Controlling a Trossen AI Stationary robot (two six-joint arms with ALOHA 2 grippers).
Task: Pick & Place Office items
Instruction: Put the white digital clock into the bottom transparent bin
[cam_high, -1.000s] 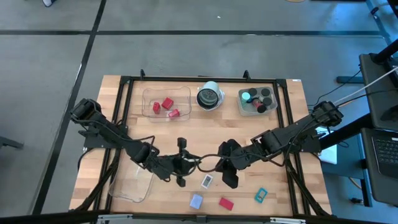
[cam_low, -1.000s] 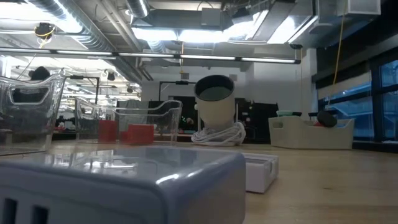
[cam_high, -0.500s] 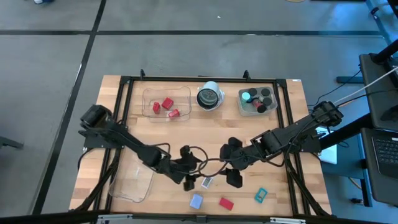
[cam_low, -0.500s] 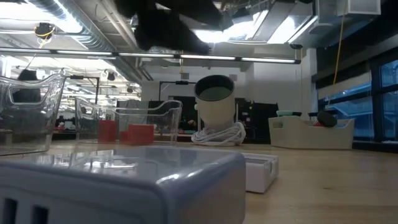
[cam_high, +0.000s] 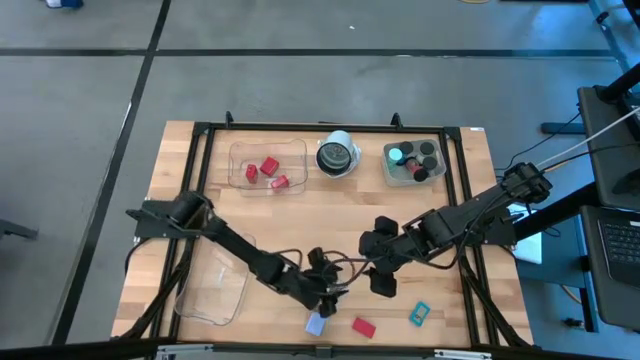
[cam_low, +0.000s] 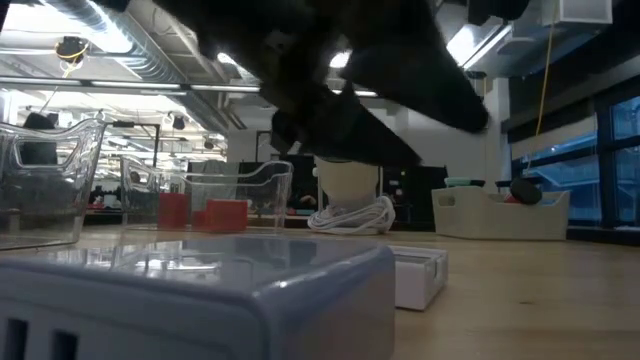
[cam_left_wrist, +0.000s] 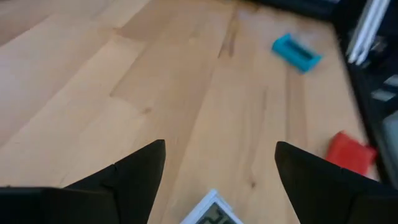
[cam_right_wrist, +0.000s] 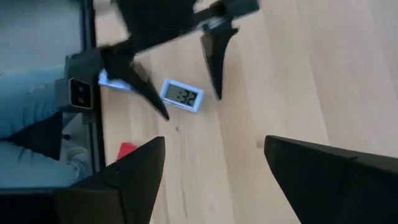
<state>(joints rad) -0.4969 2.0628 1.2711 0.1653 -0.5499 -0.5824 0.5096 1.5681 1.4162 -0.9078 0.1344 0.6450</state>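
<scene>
Hidden: in the high view we saw the left pincer (cam_high: 325, 290) cover most of the small white rectangular display piece (cam_right_wrist: 182, 96).
Left arm: stretched low over the wooden tabletop (cam_high: 300, 215); its pincer gaped wide, straddling that piece, gripping nothing.
Right pincer (cam_high: 383, 278): nearby, parted, empty.

Read "32" on the small white digital display (cam_right_wrist: 182, 96) lying on the wooden table (cam_right_wrist: 280, 74), seen from the right wrist. Glimpsed dark digits on the same display in the left wrist view, cut off and unreadable. Found no other legible text, label or brand.
</scene>
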